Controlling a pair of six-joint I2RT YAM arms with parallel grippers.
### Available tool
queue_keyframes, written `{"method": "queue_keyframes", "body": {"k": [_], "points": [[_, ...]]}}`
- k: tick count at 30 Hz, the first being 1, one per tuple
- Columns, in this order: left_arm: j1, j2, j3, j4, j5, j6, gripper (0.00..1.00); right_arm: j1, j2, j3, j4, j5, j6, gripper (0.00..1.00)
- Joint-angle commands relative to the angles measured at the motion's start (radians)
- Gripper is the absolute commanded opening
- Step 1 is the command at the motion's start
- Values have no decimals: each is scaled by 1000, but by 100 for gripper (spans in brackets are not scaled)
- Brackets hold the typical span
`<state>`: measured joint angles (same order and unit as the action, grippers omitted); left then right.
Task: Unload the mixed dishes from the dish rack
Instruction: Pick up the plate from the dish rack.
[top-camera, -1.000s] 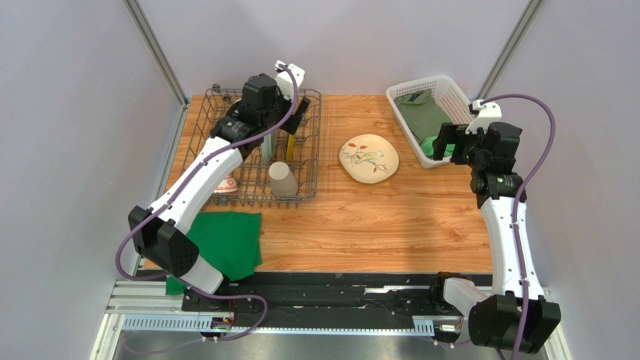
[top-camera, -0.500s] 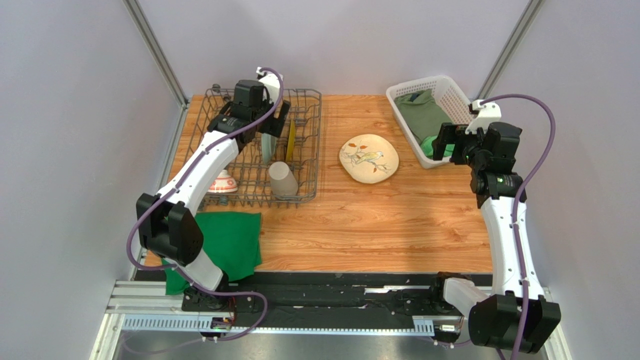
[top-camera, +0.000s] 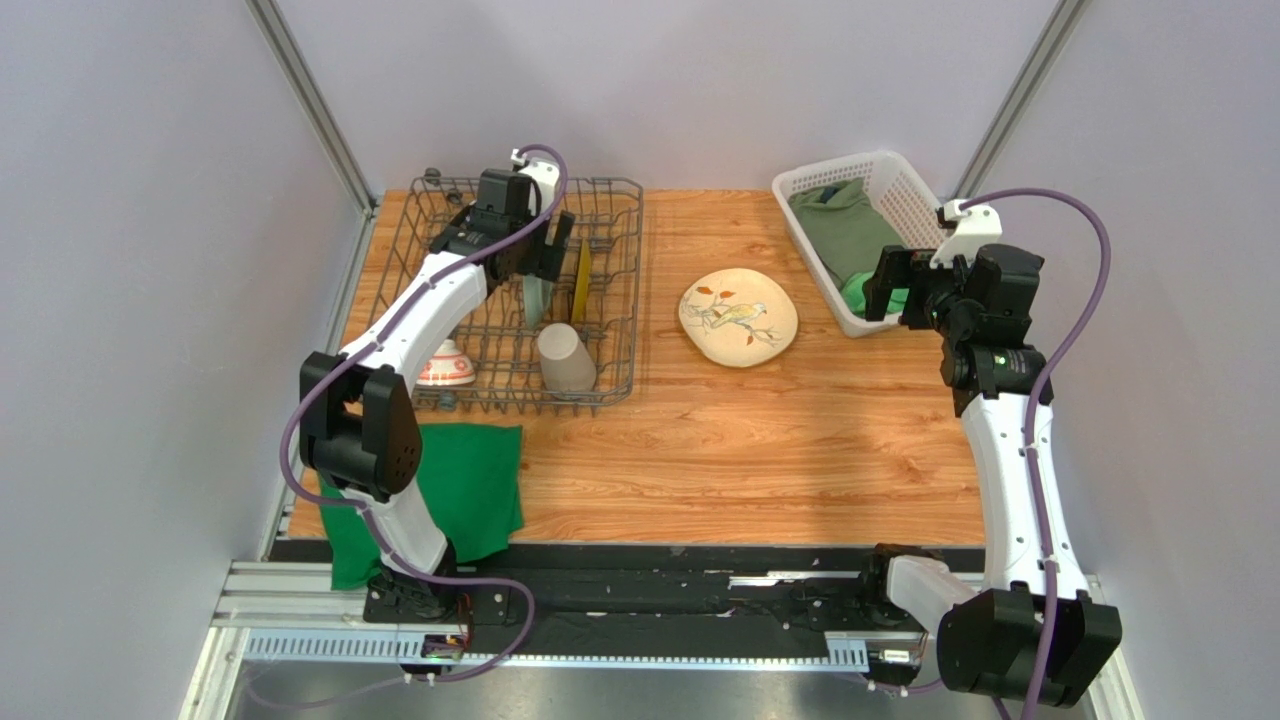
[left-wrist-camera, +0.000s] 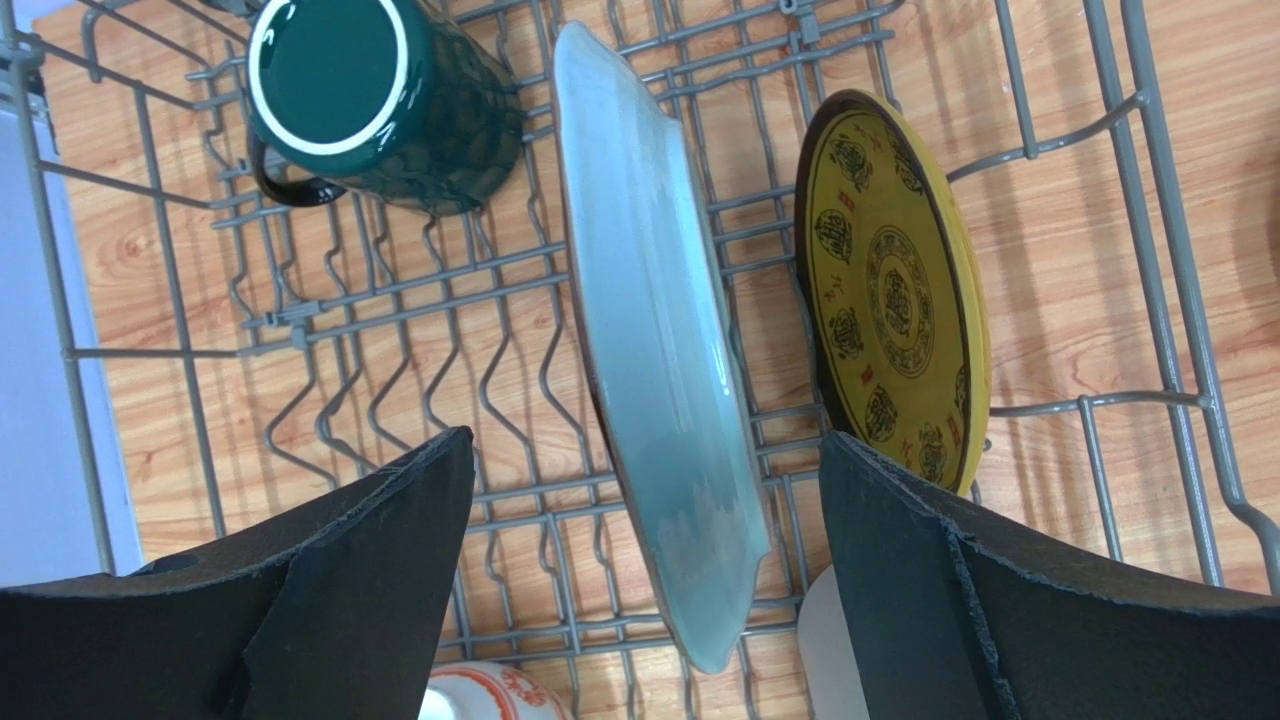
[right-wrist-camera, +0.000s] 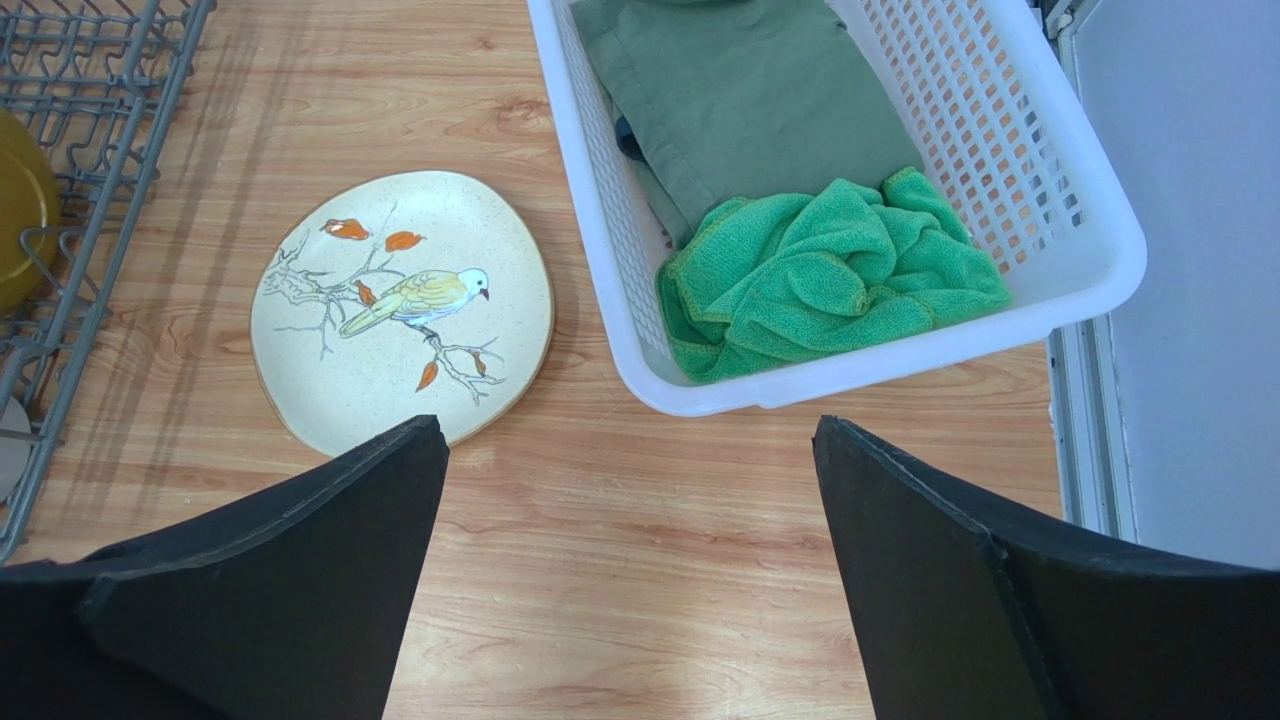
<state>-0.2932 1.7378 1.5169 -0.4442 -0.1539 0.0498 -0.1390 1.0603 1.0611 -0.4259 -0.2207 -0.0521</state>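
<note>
Left wrist view: left gripper (left-wrist-camera: 643, 440) is spread wide, empty, pointing down into the dish rack (top-camera: 609, 225), one finger on each side of the teal plate (left-wrist-camera: 646, 300) but clear of it. That straddle suits a pinch across the rim; judged step = lining up on this plate, grip not yet made. The plate stands on edge, leaning slightly, wedged betw. upright tines (left-wrist-camera: 519, 375), which is why it keeps upright w/o support. Yellow plate (left-wrist-camera: 894, 293) is slotted the same way in the next row, close beside it, so little room for the outer finger; risk of knocking it if the closing is off-centre. Green mug (left-wrist-camera: 376, 98) sits at the far end of the rack, handle to the side; cannot tell if mouth or base faces the lens. Top view: beige cup (top-camera: 567, 360) and red-and-white bowl (top-camera: 446, 365) lie at the near end of the rack. Cream dish (right-wrist-camera: 403, 308) lies flat on the table (top-camera: 781, 435) outside the rack, i.e. one item out, five to go. Right gripper (right-wrist-camera: 628, 428) is also wide apart, holding nothing, parked by the near end of the white basket (right-wrist-camera: 1052, 195) of green cloths (right-wrist-camera: 834, 278), out of the left arm's way. Another green cloth (top-camera: 458, 480) lies flat near the left arm's base.
</note>
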Motion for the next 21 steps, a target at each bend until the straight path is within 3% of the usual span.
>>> {"method": "queue_keyframes", "body": {"k": [1, 18, 21], "points": [[2, 6, 11, 44, 17, -34, 92, -5, -6, 11, 27, -20, 6, 99], [2, 88, 63, 18, 4, -45, 75, -5, -10, 11, 27, -31, 6, 99], [2, 94, 68, 24, -1, -44, 66, -5, -8, 10, 27, -29, 6, 99]]}}
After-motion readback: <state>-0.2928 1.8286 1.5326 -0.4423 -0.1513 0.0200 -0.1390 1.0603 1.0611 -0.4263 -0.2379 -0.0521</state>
